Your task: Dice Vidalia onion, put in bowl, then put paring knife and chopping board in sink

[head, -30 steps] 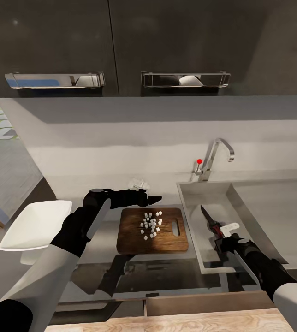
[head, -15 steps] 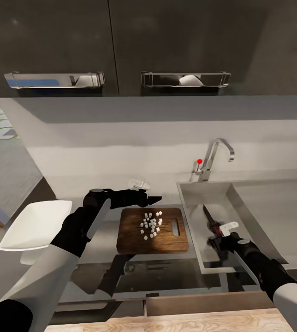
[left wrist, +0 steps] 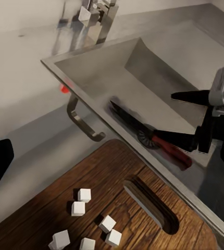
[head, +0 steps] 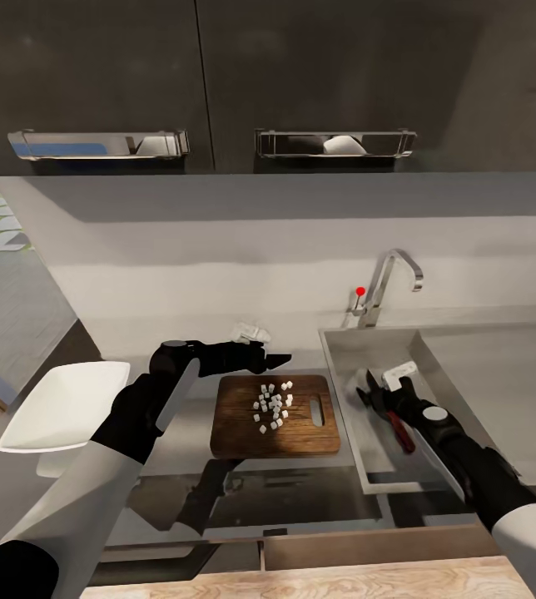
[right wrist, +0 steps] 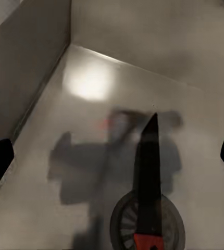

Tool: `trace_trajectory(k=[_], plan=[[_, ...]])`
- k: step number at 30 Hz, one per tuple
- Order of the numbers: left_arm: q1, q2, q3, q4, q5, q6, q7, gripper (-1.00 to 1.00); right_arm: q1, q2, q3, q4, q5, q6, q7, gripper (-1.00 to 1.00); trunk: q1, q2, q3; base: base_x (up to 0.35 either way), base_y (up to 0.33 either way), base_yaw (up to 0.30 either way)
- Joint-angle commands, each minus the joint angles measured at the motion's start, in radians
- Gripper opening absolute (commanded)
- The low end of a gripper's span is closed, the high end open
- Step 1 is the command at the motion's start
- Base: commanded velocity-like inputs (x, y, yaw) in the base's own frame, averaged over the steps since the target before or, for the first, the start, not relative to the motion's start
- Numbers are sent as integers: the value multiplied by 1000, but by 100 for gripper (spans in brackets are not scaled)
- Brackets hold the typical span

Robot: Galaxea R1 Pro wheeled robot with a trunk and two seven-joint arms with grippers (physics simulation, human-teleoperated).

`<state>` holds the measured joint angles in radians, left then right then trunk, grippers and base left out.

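The knife [head: 391, 413] is lying in the sink [head: 344, 391], and the right claw [head: 374, 392] is hovering over it, spread wide and gripping nothing. The left claw [head: 278, 359] is hanging beside the board [head: 235, 426]; I cannot tell its state.

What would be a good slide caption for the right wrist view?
Paring knife lies in the steel sink, its blade over the round drain, between the open right claw fingers.
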<state>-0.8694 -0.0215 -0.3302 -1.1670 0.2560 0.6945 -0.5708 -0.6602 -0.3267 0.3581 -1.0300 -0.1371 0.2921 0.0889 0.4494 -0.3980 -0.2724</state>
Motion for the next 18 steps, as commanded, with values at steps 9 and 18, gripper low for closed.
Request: trace_trajectory(k=[9,18], plan=[[-1,1,1,0,5,8,0,100,0,-13,-2,-199,-10,190,-1,100,1,-2,-2,0,0,0],[-1,2,2,-1,5,8,0,100,0,-29,-50,-241,-11,304,3,100,1,-2,-2,0,0,0]])
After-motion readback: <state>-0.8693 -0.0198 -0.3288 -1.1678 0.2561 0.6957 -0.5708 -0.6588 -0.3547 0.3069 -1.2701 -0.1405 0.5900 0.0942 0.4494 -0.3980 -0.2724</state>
